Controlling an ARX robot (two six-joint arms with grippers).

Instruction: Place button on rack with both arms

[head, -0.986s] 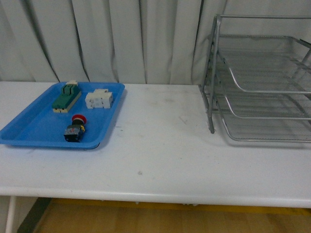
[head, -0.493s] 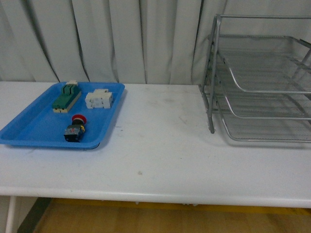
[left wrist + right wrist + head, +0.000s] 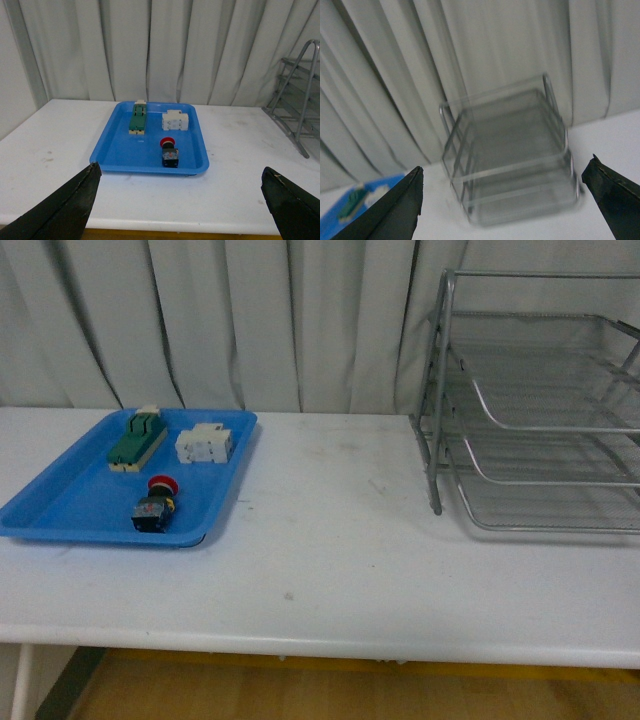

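Over at the left of the white table (image 3: 330, 550) sits a blue tray (image 3: 50, 510). It holds a green-and-cream block (image 3: 137, 440) and a white component (image 3: 205, 444) along its far side, and the button (image 3: 155, 506) lies alone nearer the front edge, red cap toward the curtain (image 3: 250, 320). A stretch of tabletop separates the tray from the rack (image 3: 540, 410), which stands at the far right, well apart from the button. The left gripper (image 3: 181, 170) faces the tray, jaws spread wide with nothing between them; the right gripper (image 3: 504, 167) faces the blurred rack, jaws equally wide and empty.
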